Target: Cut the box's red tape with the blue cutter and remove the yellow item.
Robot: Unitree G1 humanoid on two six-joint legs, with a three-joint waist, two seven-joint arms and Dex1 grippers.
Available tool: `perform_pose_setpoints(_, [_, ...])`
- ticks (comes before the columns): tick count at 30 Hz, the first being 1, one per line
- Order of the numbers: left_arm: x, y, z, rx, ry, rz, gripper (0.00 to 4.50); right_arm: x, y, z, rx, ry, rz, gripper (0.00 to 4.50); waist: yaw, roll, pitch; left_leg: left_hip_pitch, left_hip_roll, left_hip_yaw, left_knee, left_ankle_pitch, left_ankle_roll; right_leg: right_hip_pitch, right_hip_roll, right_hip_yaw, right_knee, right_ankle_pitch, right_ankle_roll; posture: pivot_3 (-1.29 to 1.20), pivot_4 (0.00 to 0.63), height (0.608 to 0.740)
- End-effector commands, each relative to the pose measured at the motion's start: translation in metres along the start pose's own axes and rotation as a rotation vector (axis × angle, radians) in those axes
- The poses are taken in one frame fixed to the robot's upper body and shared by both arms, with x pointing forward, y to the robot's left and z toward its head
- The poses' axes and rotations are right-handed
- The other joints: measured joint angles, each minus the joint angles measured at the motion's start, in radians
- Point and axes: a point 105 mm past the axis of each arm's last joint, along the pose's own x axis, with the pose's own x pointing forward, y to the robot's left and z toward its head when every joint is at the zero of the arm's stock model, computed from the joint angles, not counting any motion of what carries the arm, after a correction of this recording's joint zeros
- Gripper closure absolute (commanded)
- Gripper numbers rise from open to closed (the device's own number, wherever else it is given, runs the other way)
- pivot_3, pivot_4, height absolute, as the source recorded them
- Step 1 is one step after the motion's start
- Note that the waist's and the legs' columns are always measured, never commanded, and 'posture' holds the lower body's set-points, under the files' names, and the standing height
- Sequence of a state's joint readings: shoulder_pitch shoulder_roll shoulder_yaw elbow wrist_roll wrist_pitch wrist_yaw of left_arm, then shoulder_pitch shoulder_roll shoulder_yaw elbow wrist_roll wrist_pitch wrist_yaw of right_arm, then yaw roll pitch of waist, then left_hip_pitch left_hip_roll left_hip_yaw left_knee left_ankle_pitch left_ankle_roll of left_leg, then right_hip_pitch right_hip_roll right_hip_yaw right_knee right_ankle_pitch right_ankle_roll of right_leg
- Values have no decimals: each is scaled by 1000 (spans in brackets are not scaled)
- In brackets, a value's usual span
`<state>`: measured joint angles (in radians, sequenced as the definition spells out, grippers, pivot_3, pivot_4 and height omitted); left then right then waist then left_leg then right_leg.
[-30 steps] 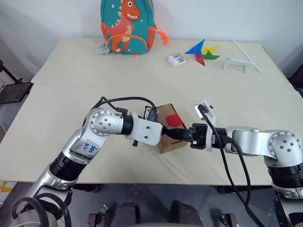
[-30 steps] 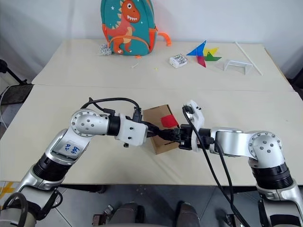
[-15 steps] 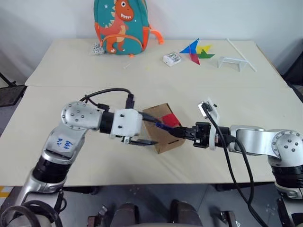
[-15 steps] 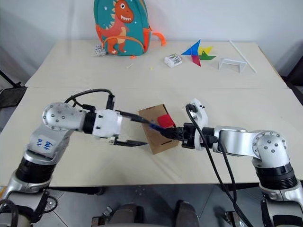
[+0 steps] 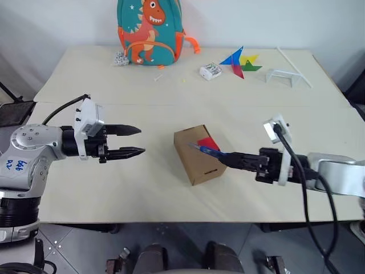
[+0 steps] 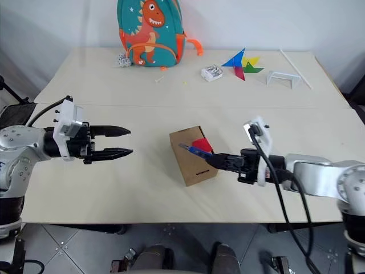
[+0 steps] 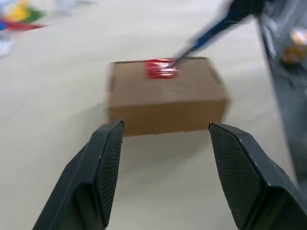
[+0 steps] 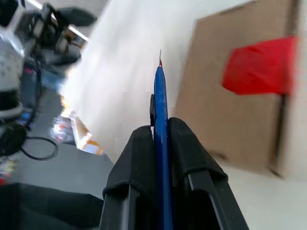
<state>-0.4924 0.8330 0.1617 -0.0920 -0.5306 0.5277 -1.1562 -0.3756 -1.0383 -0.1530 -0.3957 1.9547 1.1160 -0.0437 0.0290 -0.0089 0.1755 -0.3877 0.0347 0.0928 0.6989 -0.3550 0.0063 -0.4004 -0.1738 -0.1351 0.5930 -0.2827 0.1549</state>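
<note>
My left hand [image 5: 134, 140] has let go and swung wide, fingers apart, empty. My right hand [image 5: 238, 161] still pinches the slim blue cutter [image 5: 210, 152] over the red tape patch [image 5: 209, 142] on the small brown cardboard box [image 5: 195, 154], now unsteadied for cutting.

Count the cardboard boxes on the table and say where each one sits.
1. The box sits mid-table near the front edge, between the two arms, with red tape on top. None seems hidden, though the backpack blocks some table.
</note>
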Motion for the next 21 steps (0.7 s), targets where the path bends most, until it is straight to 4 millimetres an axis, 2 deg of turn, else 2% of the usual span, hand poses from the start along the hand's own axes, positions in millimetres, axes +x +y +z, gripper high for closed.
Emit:
perform_pose_setpoints(1, [0,2,-14,-70,1,15,1688,-16,13,16,-82,-82,1,4374,-3,0,0,0,0,0,0,0,0,0,0,0,0,0,0,0,150,740])
perform_pose_setpoints(4, [10,4,-28,-99,-11,43,2313,-36,8,19,-105,-121,-94,4374,-3,0,0,0,0,1,0,0,0,0,0,0,0,0,0,0,150,740])
perform_pose_setpoints(8, [26,9,-34,-132,-62,78,3530,-72,-13,-1,-100,-90,-325,4374,19,-3,1,0,0,0,0,0,0,0,0,0,0,0,0,0,150,740])
perform_pose_setpoints(11, [40,5,-28,-120,-86,30,4468,-82,-23,-13,-90,-90,-428,4374,23,-3,0,0,0,1,1,0,0,0,0,1,0,0,1,0,150,740])
perform_pose_setpoints(14, [54,4,-19,-97,-104,-23,4500,-79,-23,-17,-121,-79,-461,4374,22,-3,0,0,0,1,1,0,0,0,0,2,1,1,1,0,150,740])
perform_pose_setpoints(17, [71,1,-6,-65,-116,-95,4500,-70,-18,-6,-121,-142,-449,4374,22,-3,0,1,0,1,2,0,0,0,0,2,2,1,1,0,150,740])
perform_pose_setpoints(21, [99,4,-3,33,-31,-165,4500,-47,-8,16,-137,-223,-454,4374,14,-3,0,1,0,2,1,0,0,0,0,2,1,1,1,0,150,740])
